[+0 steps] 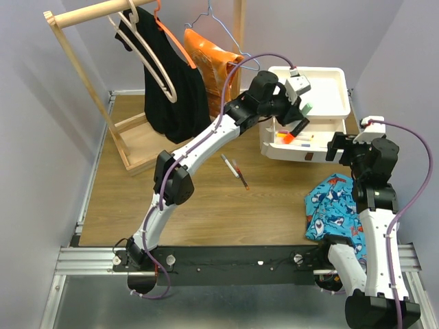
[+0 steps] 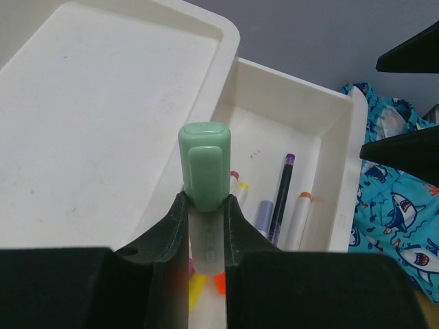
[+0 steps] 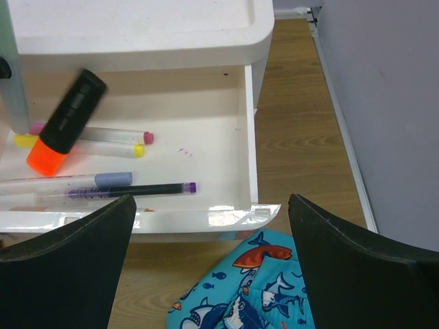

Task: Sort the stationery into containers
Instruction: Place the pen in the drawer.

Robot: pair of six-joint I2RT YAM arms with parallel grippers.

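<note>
Drawer [image 3: 250, 137] holding five pens [image 3: 130, 188], left hand [image 2: 206, 200] pinching one green highlighter [image 2: 204, 157], right hand [image 3: 212, 203] spread.

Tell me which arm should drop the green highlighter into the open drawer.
Left. Its gripper is shut on the highlighter, above the drawer. The right gripper is open and empty, in front of the drawer over the cloth.

Green highlighter [image 2: 204, 164], white drawer [image 2: 341, 179], shark-print cloth [image 2: 401, 209]
</note>
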